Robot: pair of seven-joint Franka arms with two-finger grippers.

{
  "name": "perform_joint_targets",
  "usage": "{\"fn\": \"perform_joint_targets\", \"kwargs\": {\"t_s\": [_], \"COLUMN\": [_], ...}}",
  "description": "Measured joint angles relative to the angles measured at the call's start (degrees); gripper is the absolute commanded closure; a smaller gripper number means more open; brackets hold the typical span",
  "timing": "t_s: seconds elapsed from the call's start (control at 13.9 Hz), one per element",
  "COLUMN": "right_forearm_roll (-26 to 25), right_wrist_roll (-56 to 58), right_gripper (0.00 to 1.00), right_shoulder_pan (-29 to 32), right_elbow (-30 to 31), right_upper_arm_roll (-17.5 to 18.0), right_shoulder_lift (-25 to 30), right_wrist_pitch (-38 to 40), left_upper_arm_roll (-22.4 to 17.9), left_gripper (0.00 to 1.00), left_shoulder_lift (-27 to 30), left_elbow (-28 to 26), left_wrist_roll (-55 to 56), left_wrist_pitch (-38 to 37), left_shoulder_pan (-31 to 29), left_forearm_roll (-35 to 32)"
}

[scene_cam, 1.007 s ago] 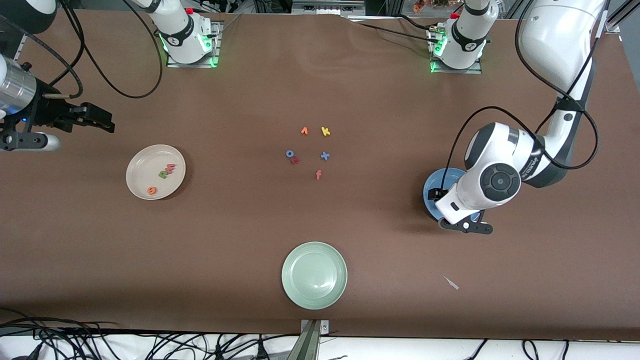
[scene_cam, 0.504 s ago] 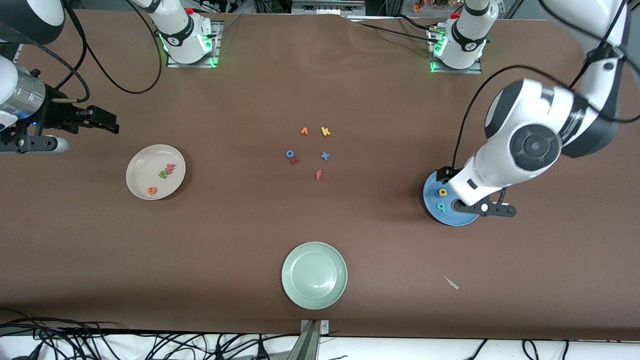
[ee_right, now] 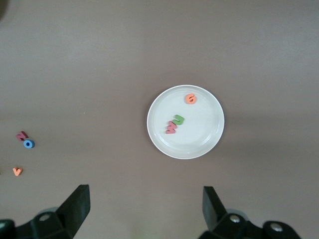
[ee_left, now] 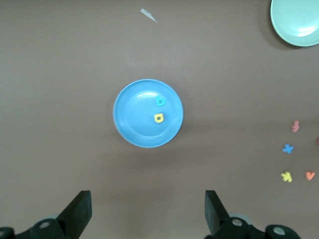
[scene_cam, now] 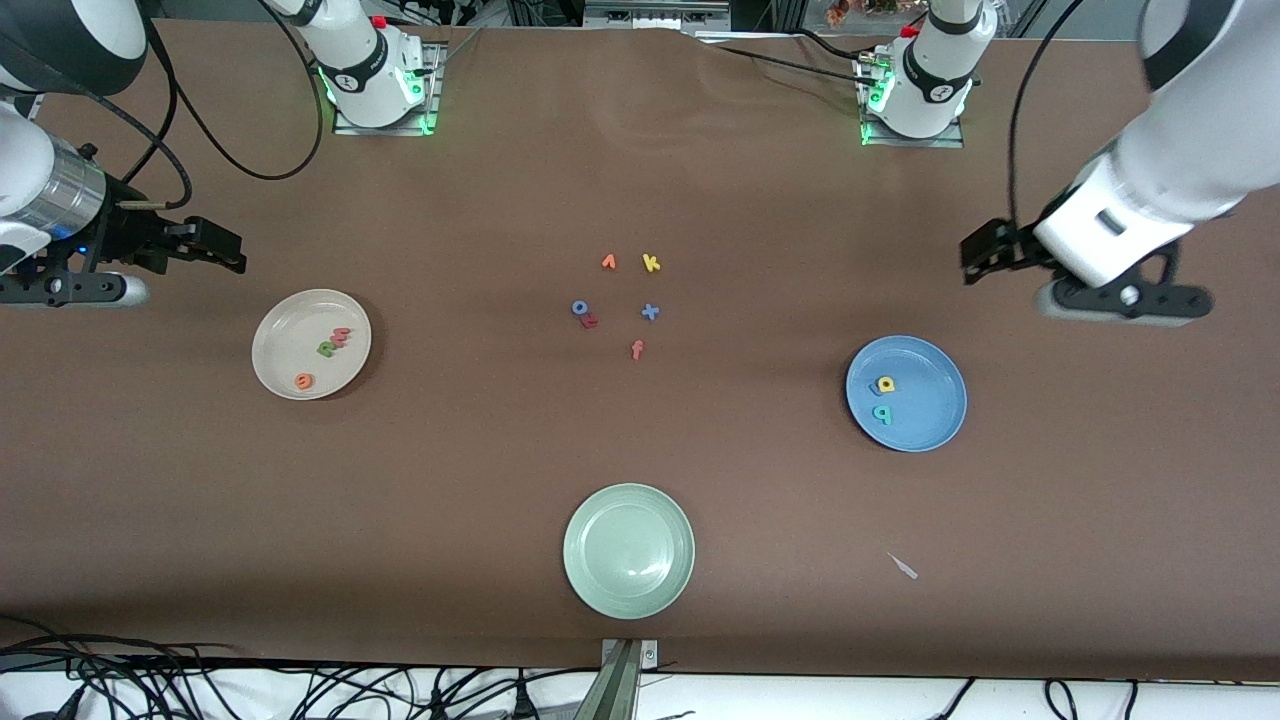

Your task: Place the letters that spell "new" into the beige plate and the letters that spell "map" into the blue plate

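The left gripper (scene_cam: 975,260) hangs spread and empty over bare counter (scene_cam: 760,480) near the blue plate (scene_cam: 925,425). That plate holds a yellow a (scene_cam: 884,384) and teal p (scene_cam: 881,412); no m shows, so "map" looks one letter short. The right gripper (scene_cam: 225,250) waits, spread and empty, over the counter near the beige plate (scene_cam: 275,375), where n (scene_cam: 326,348), e (scene_cam: 303,380) and w (scene_cam: 342,336) lie: "new" looks done. No m is visible among the loose letters (scene_cam: 615,305) at mid-counter either.

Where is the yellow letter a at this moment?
In the front view, the yellow a lies in the blue plate, toward the left arm's end of the table, beside the teal p.
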State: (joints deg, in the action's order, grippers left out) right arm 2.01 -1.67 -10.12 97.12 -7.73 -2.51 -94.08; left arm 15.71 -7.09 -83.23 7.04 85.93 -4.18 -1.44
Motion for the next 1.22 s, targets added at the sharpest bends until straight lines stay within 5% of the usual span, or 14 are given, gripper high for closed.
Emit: {"fn": "perform_joint_targets", "kwargs": {"t_s": [0.43, 1.22], "right_forearm_roll": [0.00, 0.00], "right_wrist_roll": [0.00, -0.02], "right_gripper": [0.00, 0.00], "right_shoulder_pan": [0.37, 0.38], "right_elbow": [0.24, 0.24], "right_upper_arm_roll": [-0.53, -0.55], "right_shoulder_lift": [0.06, 0.06], "right_wrist_pitch": [0.00, -0.02], "left_upper_arm_roll": [-5.55, -7.51], "left_gripper": [0.00, 0.00], "left_shoulder_lift": [8.50, 9.34], "left_elbow": [-16.04, -11.65], "left_wrist_roll": [-2.17, -2.55], "left_wrist_pitch": [8.82, 4.47], "left_shoulder_pan": [3.96, 4.58], "left_forearm_roll": [0.57, 0.85]}}
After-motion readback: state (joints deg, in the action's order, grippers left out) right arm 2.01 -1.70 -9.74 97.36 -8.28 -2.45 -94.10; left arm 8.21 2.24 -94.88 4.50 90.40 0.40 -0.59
